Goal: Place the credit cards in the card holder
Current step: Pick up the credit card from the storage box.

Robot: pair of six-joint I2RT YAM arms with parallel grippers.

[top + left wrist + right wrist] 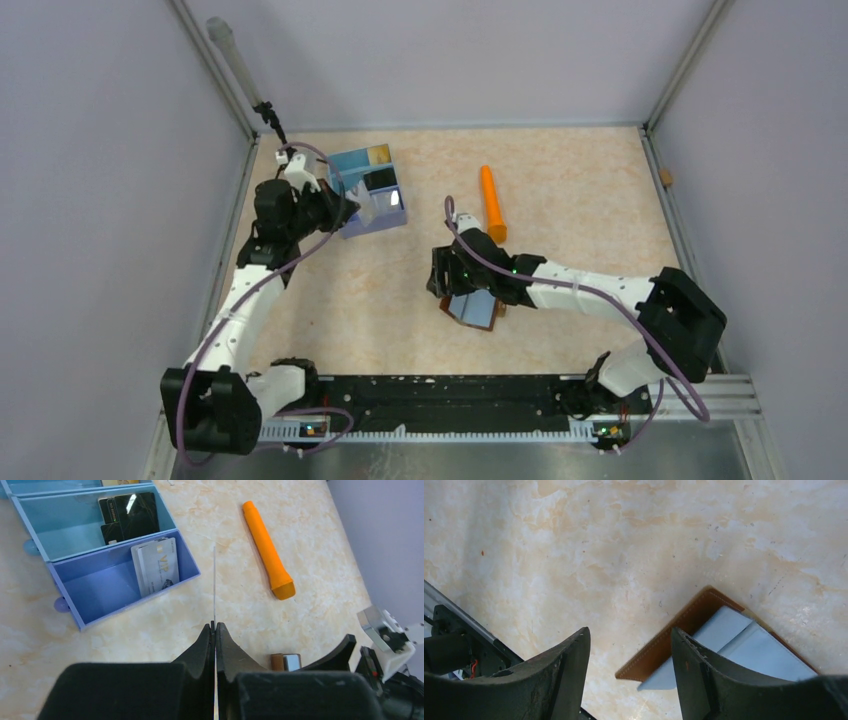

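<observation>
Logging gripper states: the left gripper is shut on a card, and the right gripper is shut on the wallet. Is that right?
Not quite. The right gripper is open, with its fingers apart over the open wallet, as the right wrist view shows. The left gripper is shut on a card, as you say.

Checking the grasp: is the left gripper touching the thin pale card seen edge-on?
Touching. Left wrist view: the left gripper is shut on the thin pale card, whose edge sticks out from between its closed jaws.
</observation>
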